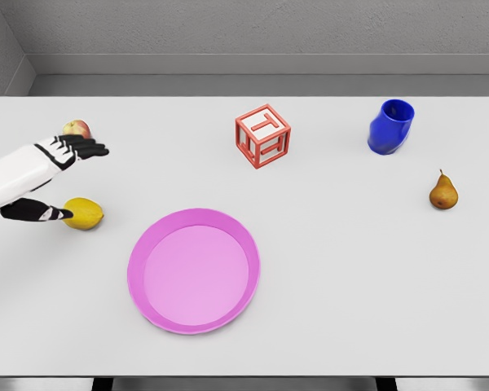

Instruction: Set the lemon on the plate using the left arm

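Head view shows the left hand point(59, 175) reaching in from the left edge over the white table point(334, 277), spread wide and holding nothing: its dark fingers point(85, 149) stretch out to the right along the top, while the thumb point(42, 213) points right lower down, with a clear gap between them. The lemon point(84, 213) lies on the table at the tip of that thumb, touching it or very nearly so, just below and right of the palm and outside any grasp. Just behind the fingers, partly hidden by them, sits an apple point(77, 128). The pink plate point(194, 270) rests lower and to the right of the hand, near the lemon but apart from it, with nothing on it. Farther right of the hand, and a little beyond the level of its fingers, stands a red open-frame cube point(263, 135) bearing a letter on its top face. Well off to the right is a blue cup point(390, 126), tilted, and nearer than it a brown pear point(443, 192) stands upright close to the table's right edge.
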Robot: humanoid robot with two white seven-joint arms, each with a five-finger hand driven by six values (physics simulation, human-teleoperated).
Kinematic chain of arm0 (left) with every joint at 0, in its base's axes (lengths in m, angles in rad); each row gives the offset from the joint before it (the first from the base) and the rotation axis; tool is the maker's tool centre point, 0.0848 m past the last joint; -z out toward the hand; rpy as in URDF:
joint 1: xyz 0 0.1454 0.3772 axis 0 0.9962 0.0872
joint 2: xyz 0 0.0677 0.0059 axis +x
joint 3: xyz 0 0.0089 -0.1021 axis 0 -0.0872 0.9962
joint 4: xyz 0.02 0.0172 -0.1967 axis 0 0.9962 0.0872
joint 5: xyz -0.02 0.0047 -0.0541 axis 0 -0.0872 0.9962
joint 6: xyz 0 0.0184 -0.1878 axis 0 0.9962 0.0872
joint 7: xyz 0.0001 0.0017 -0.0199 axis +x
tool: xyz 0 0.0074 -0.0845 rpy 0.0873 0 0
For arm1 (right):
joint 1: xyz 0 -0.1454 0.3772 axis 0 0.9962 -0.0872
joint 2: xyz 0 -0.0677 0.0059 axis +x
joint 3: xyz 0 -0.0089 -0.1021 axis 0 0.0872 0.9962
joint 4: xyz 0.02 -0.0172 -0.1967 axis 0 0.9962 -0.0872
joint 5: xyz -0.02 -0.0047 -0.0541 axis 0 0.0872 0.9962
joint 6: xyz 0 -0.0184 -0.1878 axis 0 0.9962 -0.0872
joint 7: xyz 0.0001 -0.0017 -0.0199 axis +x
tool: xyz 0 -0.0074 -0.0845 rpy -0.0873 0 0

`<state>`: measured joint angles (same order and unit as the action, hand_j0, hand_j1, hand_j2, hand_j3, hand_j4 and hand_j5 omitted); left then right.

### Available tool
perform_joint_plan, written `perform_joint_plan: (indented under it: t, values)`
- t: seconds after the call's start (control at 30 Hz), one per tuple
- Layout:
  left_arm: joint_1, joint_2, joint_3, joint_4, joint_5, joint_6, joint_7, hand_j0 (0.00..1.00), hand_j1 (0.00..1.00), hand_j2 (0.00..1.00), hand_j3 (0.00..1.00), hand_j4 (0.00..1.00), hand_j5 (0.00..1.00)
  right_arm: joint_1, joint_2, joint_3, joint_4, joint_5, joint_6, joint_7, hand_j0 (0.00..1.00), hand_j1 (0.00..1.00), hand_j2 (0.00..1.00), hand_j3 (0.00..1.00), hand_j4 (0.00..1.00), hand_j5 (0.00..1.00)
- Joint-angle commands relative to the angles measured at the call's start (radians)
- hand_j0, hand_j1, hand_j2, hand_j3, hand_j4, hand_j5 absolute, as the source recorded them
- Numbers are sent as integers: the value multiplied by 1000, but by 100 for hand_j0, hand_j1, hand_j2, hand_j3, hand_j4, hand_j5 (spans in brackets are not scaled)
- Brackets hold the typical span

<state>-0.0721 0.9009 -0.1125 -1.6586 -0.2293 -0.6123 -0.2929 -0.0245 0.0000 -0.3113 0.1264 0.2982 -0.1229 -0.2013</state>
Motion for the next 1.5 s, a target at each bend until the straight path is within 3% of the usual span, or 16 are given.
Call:
perform_joint_plan:
  t: [0.0, 0.2, 0.37, 0.57, 0.6, 0.7, 1.03, 1.4, 1.47]
  values:
    - [0, 1, 2, -1, 8, 1, -12, 100, 100, 100, 100, 100, 100, 0, 0, -5, -2, -1, 0, -1, 100, 100, 100, 100, 100, 100]
    - [8, 4, 19, 8, -7, 1, -60, 100, 100, 100, 100, 100, 100, 0, 0, 3, 1, -1, 0, -1, 100, 100, 100, 100, 100, 100]
    - [-5, -23, 22, 60, -41, 1, -210, 100, 100, 100, 100, 100, 100, 0, 0, 3, 2, -1, 0, -1, 100, 100, 100, 100, 100, 100]
    - [-15, 19, -52, 102, -59, 1, -213, 100, 100, 100, 100, 100, 100, 0, 0, 3, 2, -1, 0, -1, 100, 100, 100, 100, 100, 100]
    - [-37, 30, -73, 109, -61, 1, -213, 100, 100, 100, 100, 100, 100, 0, 0, 3, 1, -1, 0, -1, 100, 100, 100, 100, 100, 100]
    - [-172, 23, -211, 230, -59, 1, -213, 100, 100, 100, 100, 100, 100, 0, 0, 3, 1, -1, 0, -1, 100, 100, 100, 100, 100, 100]
    - [-186, 23, -242, 234, -61, 1, -215, 100, 100, 100, 100, 100, 100, 0, 0, 3, 1, -1, 0, -1, 100, 100, 100, 100, 100, 100]
    - [-242, -1, -285, 240, -100, 1, -216, 100, 100, 100, 100, 100, 100, 0, 0, 3, 1, -1, 0, -1, 100, 100, 100, 100, 100, 100]
    - [-242, 1, -289, 240, -104, 1, -216, 93, 93, 93, 93, 93, 93, 0, 0, 3, 2, -1, 0, -1, 100, 100, 100, 100, 100, 100]
